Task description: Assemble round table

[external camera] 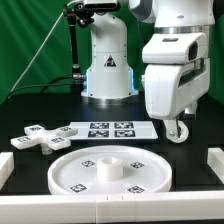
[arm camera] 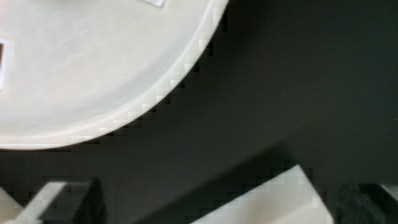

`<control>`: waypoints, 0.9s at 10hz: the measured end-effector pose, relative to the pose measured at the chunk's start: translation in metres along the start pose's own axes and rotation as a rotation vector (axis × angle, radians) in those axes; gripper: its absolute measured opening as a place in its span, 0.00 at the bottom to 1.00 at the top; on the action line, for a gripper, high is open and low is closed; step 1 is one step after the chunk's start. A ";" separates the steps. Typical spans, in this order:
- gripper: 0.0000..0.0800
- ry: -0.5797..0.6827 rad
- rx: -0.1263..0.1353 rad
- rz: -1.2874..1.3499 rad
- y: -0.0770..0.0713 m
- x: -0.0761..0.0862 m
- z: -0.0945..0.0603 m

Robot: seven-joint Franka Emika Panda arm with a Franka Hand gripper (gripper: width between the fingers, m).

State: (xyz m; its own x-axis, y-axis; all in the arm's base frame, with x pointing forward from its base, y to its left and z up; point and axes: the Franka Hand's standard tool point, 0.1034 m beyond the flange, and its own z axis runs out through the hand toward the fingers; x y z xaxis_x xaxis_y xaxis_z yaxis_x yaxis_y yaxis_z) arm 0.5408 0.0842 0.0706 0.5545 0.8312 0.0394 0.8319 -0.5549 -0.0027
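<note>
Panda arm (external camera: 107, 62): base at rear centre, upper links run out of frame. The wrist (external camera: 172, 70) hangs at the exterior view's right, pointing down. On the gripper (arm camera: 217, 208), fingers (arm camera: 63, 200) are spread wide, with nothing between them.

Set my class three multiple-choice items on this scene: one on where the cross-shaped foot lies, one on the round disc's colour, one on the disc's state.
1. In the exterior view, the cross-shaped foot lies:
A) left of the marker board
B) on the round disc
C) on top of the marker board

2. The round disc is:
A) black
B) white
C) green

3. The round disc:
A) hangs in the air
B) stands on edge
C) lies flat on the table

Answers:
1 A: the foot rests on the table at the exterior view's left of the board, apart from the disc.
2 B: it shows white against the black table.
3 C: it lies level on the table, with nothing gripping it.
</note>
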 end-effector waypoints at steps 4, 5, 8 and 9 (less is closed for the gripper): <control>0.81 -0.003 -0.001 -0.018 0.003 -0.004 0.000; 0.81 -0.013 -0.003 -0.085 0.014 -0.021 0.002; 0.81 -0.028 -0.005 -0.166 0.048 -0.065 0.007; 0.81 -0.030 -0.002 -0.174 0.057 -0.075 0.011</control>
State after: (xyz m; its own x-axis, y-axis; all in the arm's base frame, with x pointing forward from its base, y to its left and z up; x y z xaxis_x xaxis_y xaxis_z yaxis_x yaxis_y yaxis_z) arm 0.5467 -0.0099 0.0565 0.4024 0.9154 0.0090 0.9154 -0.4025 0.0037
